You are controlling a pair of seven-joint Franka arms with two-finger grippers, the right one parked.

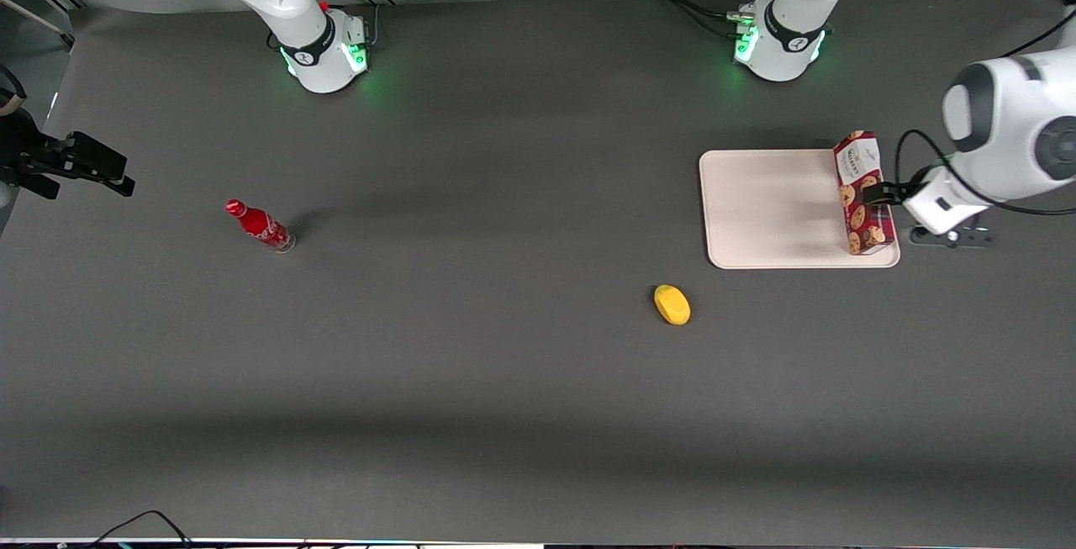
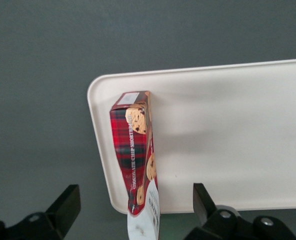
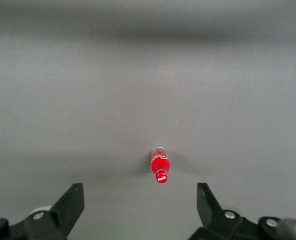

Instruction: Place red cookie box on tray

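The red cookie box [image 1: 862, 192] stands on the cream-white tray [image 1: 773, 213], along the tray's short edge at the working arm's end of the tabletop [image 1: 504, 381]. It rests on one long narrow side, its long axis running with that edge, so the tartan face with the cookie pictures stands upright. The white label panel is at the end farther from the front camera. In the left wrist view the box [image 2: 137, 155] sits just inside the tray's raised rim [image 2: 99, 150], near a rounded corner, and the rest of the tray surface is bare.

The gripper [image 1: 883, 193] is well above the box, with the arm's white wrist reaching in from off the tray. The left wrist view shows the gripper [image 2: 136, 207] open, its two black fingers [image 2: 65, 202] spread wide on either side of the box, and neither touches the carton.

Elsewhere on the dark grey tabletop, a yellow mango-like fruit [image 1: 672, 304] lies nearer the front camera than the tray, clear of its corner. A small red bottle [image 1: 260, 225] stands well apart, toward the parked arm's end of the tabletop; the right wrist view shows it [image 3: 160, 165] from above.
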